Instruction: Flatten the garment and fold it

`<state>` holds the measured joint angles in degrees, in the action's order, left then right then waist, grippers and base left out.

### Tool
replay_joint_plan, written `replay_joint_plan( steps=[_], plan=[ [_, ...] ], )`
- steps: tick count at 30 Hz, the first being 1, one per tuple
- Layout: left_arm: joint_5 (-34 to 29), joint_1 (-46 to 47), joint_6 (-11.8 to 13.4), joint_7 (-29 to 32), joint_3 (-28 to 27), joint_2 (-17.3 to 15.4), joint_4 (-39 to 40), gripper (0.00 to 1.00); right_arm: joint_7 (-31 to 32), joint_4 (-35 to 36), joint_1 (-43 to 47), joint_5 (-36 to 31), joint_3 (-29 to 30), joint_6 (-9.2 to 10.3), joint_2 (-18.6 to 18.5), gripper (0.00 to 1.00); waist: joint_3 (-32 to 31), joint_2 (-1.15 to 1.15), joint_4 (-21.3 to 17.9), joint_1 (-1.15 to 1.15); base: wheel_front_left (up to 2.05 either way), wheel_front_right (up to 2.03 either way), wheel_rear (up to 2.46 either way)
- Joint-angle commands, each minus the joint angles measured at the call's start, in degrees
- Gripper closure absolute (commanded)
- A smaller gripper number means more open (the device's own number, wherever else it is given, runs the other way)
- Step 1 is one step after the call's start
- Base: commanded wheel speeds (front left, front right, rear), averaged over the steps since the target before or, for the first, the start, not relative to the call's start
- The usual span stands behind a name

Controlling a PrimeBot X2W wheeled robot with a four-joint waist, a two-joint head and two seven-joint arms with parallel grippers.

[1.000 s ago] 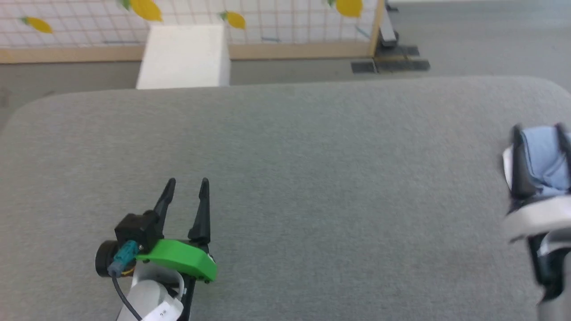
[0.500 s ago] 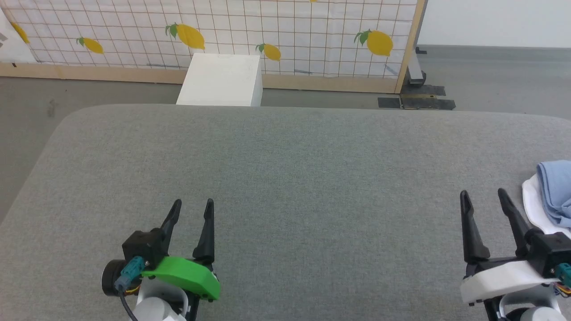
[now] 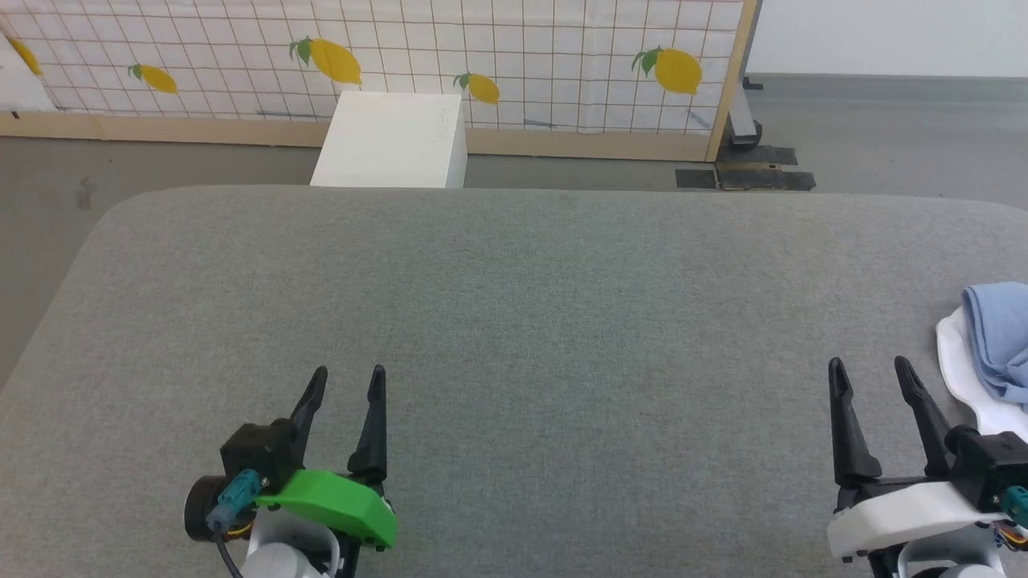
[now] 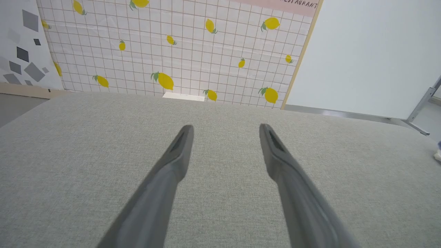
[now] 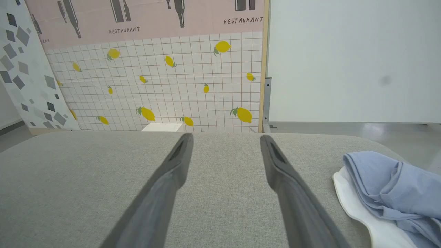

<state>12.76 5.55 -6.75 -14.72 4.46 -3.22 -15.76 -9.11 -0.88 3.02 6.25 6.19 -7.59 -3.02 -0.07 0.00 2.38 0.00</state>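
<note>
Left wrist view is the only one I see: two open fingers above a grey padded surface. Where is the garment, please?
Observer: In the head view, the garment lies at the right edge of the grey surface.
Operator: Is it spread flat?
Observer: No. The right wrist view shows it crumpled, resting partly on a white item.
Operator: Does the other arm hold it?
Observer: No. The right tool is open and empty, to the left of the garment and not touching it.
</note>
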Motion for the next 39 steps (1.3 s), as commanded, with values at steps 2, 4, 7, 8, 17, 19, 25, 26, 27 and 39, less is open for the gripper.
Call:
replay_joint_plan(
  steps=[2, 4, 7, 8, 17, 19, 25, 26, 27, 39],
  plan=[
    [0.00, 0.00, 0.00, -0.01, 0.03, 0.00, -0.16, 1.00, -0.01, -0.10, 0.00, 0.14, -0.10, 0.00, 0.00, 1.00, 0.02, 0.00, 0.04, 0.00, 0.00, 0.00, 0.00],
    [-0.03, 0.03, 0.01, 0.04, 0.03, 0.00, -0.18, 1.00, 0.04, -0.12, -0.01, 0.19, -0.09, 0.00, -0.01, 1.00, 0.02, 0.00, 0.03, 0.00, 0.00, 0.00, 0.00],
    [-0.04, 0.04, 0.01, 0.06, 0.03, 0.00, -0.17, 1.00, 0.06, -0.12, -0.01, 0.18, -0.07, 0.00, -0.01, 1.00, 0.03, 0.00, 0.03, 0.00, 0.00, 0.00, 0.00],
    [-0.03, 0.05, 0.01, 0.05, 0.04, 0.00, -0.18, 1.00, 0.06, -0.12, -0.01, 0.19, -0.06, 0.00, -0.01, 1.00, 0.03, 0.00, 0.03, 0.00, 0.00, 0.00, 0.00],
    [-0.64, -0.22, 0.33, 0.80, -0.18, 0.02, 0.59, 1.00, 0.49, -0.07, -0.15, -0.12, -0.37, 0.00, 0.00, 1.00, 0.03, 0.00, -0.09, 0.00, 0.00, 0.00, 0.00],
    [-0.84, -0.31, 0.44, 1.03, -0.25, 0.02, 0.84, 1.00, 0.63, -0.06, -0.20, -0.22, -0.46, 0.01, 0.00, 1.00, 0.03, 0.00, -0.13, 0.00, 0.00, 0.00, 0.00],
    [-1.44, -0.57, 0.76, 1.72, -0.46, 0.04, 1.59, 1.00, 1.06, -0.01, -0.34, -0.53, -0.75, 0.01, 0.01, 1.00, 0.03, 0.00, -0.24, 0.00, 0.00, 0.00, 0.00],
    [-1.53, -0.61, 0.81, 1.82, -0.49, 0.04, 1.71, 1.00, 1.13, 0.00, -0.36, -0.57, -0.80, 0.01, 0.01, 1.00, 0.03, 0.00, -0.26, 0.00, 0.00, 0.00, 0.00],
    [-1.64, -0.66, 0.86, 1.95, -0.53, 0.04, 1.84, 1.00, 1.20, 0.01, -0.39, -0.63, -0.85, 0.01, 0.01, 1.00, 0.03, 0.00, -0.28, 0.00, 0.00, 0.00, 0.00],
    [-2.85, -1.19, 1.50, 3.33, -0.96, 0.08, 3.35, 1.00, 2.06, 0.10, -0.68, -1.24, -1.43, 0.02, 0.02, 1.00, 0.04, 0.00, -0.51, 0.00, 0.00, 0.00, 0.00]
  ],
)
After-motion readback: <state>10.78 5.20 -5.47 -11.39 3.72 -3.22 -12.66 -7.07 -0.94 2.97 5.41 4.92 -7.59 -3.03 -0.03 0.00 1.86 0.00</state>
